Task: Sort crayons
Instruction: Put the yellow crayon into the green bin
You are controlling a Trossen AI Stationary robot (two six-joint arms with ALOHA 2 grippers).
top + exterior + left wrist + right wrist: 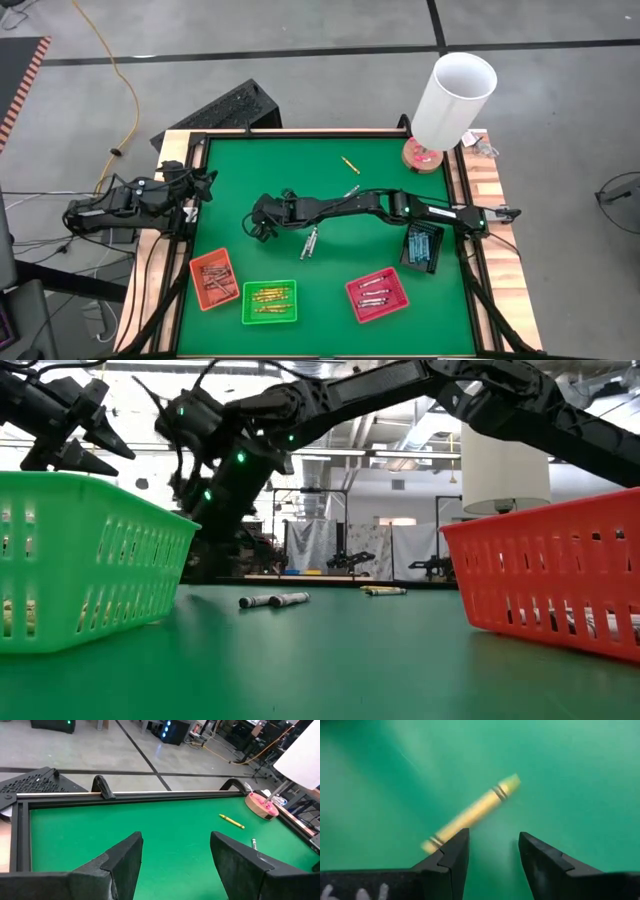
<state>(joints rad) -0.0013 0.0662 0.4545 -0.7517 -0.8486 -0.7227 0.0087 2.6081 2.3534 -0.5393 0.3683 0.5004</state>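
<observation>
My right gripper reaches across the green mat toward its left side and is open, slanting down. A yellow crayon lies flat on the mat just beyond its fingertips, one end beside one fingertip. In the high view the gripper hides this crayon. Two silvery crayons lie near the arm, one more sits farther back, and another yellow crayon lies toward the far edge. My left gripper waits open at the table's left edge, holding nothing.
Along the near side stand an orange tray, a green tray and a red tray, each with crayons inside. A black tray sits at the right. A white cylinder on a round wooden base stands at the far right corner.
</observation>
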